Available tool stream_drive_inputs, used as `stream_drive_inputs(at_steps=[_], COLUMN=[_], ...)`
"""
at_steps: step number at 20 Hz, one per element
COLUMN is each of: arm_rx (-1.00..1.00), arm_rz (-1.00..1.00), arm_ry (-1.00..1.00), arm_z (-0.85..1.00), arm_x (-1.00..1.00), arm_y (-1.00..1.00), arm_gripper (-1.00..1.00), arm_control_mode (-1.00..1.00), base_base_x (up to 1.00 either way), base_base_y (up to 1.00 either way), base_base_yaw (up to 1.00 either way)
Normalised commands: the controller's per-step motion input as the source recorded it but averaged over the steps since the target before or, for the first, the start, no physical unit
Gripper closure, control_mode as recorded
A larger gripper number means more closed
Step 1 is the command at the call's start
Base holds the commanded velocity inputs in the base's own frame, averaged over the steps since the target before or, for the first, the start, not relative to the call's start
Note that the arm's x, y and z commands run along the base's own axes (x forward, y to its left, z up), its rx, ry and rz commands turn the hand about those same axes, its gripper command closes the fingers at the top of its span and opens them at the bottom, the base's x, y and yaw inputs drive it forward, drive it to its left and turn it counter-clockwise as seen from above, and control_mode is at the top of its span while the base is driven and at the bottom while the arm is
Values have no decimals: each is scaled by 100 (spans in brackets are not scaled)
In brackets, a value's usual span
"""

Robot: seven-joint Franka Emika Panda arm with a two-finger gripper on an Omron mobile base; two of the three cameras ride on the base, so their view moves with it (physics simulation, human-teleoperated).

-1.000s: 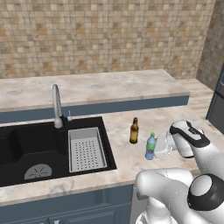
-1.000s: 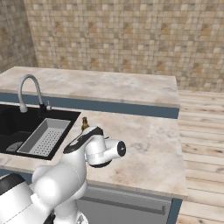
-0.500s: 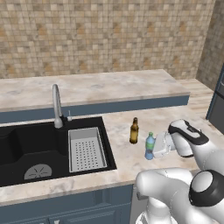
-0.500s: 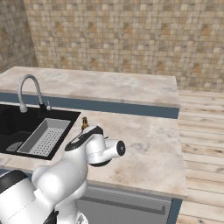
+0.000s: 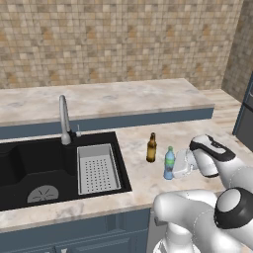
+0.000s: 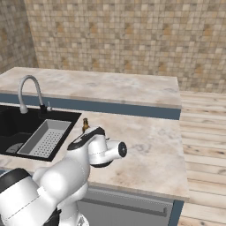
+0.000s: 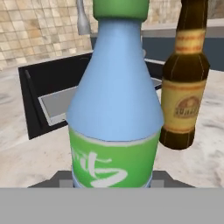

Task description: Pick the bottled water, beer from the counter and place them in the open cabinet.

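The bottled water (image 5: 169,162), light blue with a green cap and label, stands upright on the counter (image 5: 143,183) right of the sink. My gripper (image 5: 175,166) reaches it from the right and is shut on its lower body. Seen from the hand, the bottled water (image 7: 114,109) stands dead centre, with my gripper (image 7: 112,179) at its base and a dark fingertip on either side of the label. The beer (image 5: 151,147), a brown glass bottle with a yellowish label, stands just behind and left of it, apart; it also shows as the beer (image 7: 186,87) and the beer (image 6: 85,125). The open cabinet is out of view.
An inset black sink (image 5: 29,163) with a curved faucet (image 5: 64,121) and a grey drain rack (image 5: 97,168) lies left of the bottles. A raised back counter (image 5: 123,96) runs along the tiled wall. The counter ends at the right, over a wooden floor (image 6: 203,145).
The fingers have closed on the bottled water; they stood wide open around it before. The arm and both bottles have hardly moved.
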Motion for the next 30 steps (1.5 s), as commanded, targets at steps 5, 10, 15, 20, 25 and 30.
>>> stream_drive_inputs(at_steps=[5,10,15,20,25,30], arm_rx=[0,2,1,0,0,0], arm_rz=[0,1,2,3,1,0], arm_ry=[0,-9,-14,-3,0,0], arm_z=[14,61,94,100,99,93], arm_x=[-12,-38,-51,-45,-56,-75], arm_y=[-2,-8,-7,0,0,0], arm_gripper=[100,100,100,100,100,100], arm_control_mode=[-100,-100,-100,-100,-100,-100], base_base_x=[0,0,0,0,0,0], base_base_y=[0,0,0,0,0,0], base_base_yaw=[0,0,0,0,0,0])
